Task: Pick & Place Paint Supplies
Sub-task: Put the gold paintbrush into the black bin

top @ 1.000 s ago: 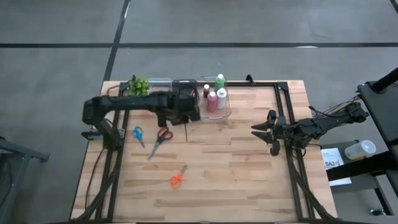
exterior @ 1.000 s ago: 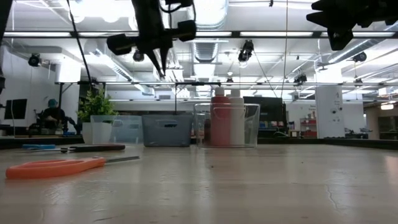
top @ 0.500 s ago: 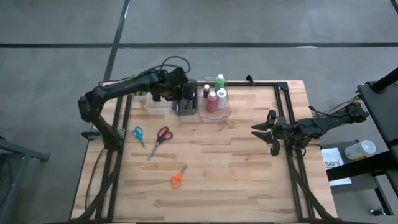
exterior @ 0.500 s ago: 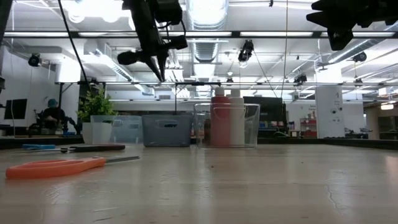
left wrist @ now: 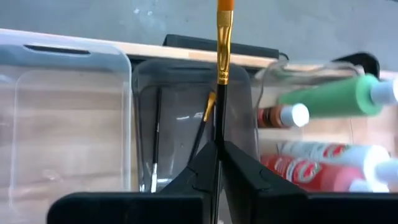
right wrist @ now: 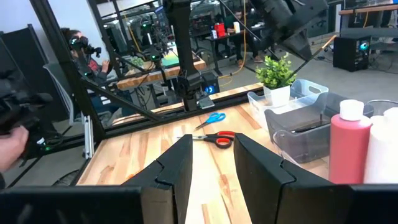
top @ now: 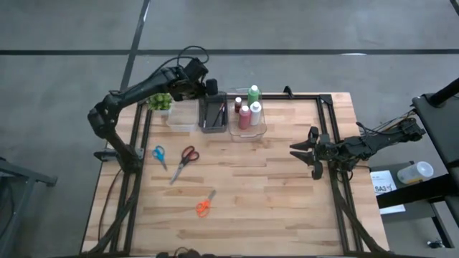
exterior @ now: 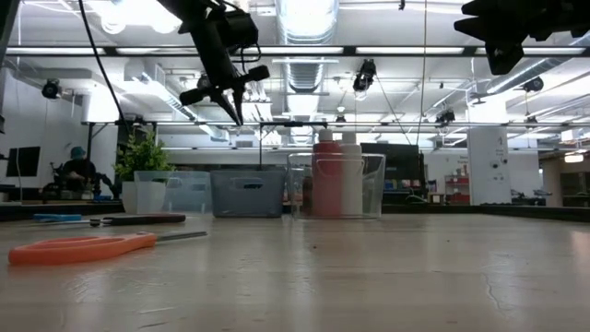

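My left gripper [top: 210, 90] [left wrist: 217, 149] hangs over the dark bin [top: 213, 115] [left wrist: 186, 65] at the table's far edge, shut on a thin dark-handled brush [left wrist: 221, 56] with a gold ferrule and orange bristles. Two more brushes [left wrist: 202, 124] lie in that bin. Green [top: 253, 92], red [top: 244, 117], white [top: 255, 113] and small brown [top: 238, 104] bottles stand in the clear bin [top: 259, 130] to its right. Blue [top: 159, 154], red [top: 188, 158] and orange [top: 204, 206] scissors lie flat on the table. My right gripper [top: 308, 152] [right wrist: 211, 162] waits open at the right edge. My left gripper pinches the brush's dark handle [left wrist: 219, 127] between its two fingers. The fingers come from above, pointing down, and the brush runs along them with its bristle end out past the fingertips. The brush is lifted clear, above the dark bin.
A small potted plant [top: 159, 100] and an empty clear bin [top: 183, 115] sit left of the dark bin. Black frame rails [top: 326, 122] run along the table's far and right sides. Bare wood [top: 272, 186] spreads over the near right. People work in the room beyond.
My left gripper has carried the brush from just near of the bins toward the table's far edge, ending over the dark bin, and its wrist has turned along the way. It has stayed shut. The right arm has kept still.
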Robot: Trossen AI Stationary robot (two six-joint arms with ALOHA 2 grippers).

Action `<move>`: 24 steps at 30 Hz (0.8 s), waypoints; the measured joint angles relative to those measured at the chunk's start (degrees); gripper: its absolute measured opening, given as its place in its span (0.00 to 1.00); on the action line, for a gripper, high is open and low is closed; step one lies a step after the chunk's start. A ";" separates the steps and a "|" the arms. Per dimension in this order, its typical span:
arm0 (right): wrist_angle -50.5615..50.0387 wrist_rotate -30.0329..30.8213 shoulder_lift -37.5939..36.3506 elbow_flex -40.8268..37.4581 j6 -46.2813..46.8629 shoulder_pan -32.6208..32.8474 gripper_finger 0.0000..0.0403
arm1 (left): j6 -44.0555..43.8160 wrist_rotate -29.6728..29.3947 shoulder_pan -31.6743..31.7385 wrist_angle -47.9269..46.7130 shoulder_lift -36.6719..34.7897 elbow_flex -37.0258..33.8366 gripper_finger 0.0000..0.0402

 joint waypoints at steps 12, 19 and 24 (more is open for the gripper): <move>-0.01 0.00 0.02 0.00 0.00 0.00 0.29 | 0.15 3.88 1.65 1.85 9.64 -0.02 0.06; -0.02 0.00 0.02 0.00 0.00 0.00 0.29 | 2.82 5.26 1.90 2.08 14.33 -0.04 0.06; 0.00 0.00 0.02 0.00 0.00 0.01 0.29 | 2.82 6.39 2.05 2.52 16.50 -0.04 0.06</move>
